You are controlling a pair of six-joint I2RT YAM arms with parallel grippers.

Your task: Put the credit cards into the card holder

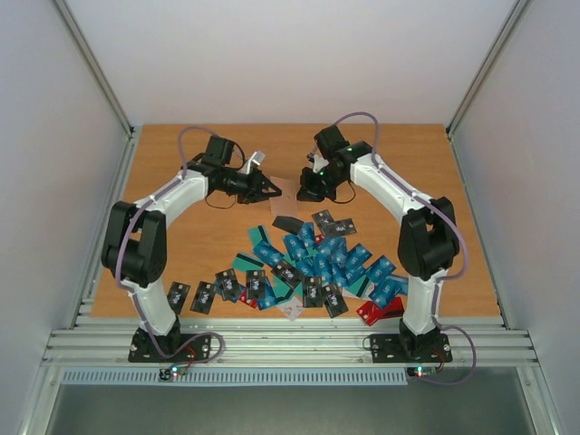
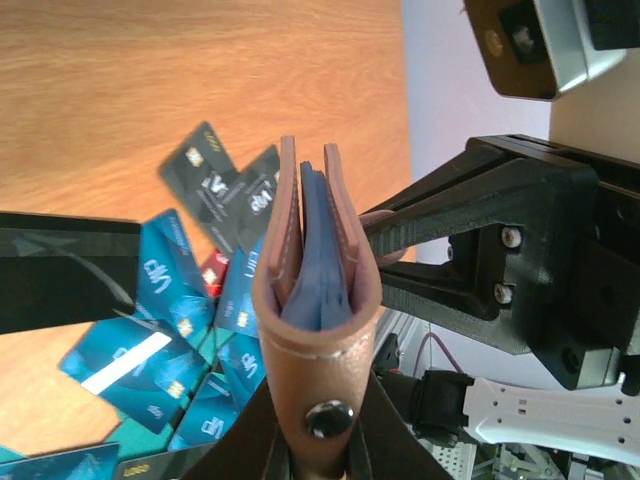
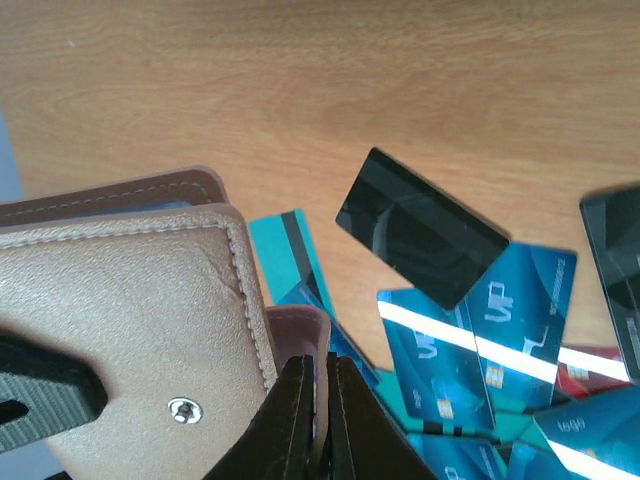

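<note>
Card holder (image 2: 318, 345), blue plastic sleeves inside: left hand (image 2: 320, 440) clamped on its stud end, right hand (image 3: 320, 392) pinched on one wall; advice: spread the mouth, steady the holder.

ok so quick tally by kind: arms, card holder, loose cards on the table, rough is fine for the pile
robot arms: 2 (left, right)
card holder: 1
loose credit cards: about 30, overlaps hide the exact number
total: about 33
</note>
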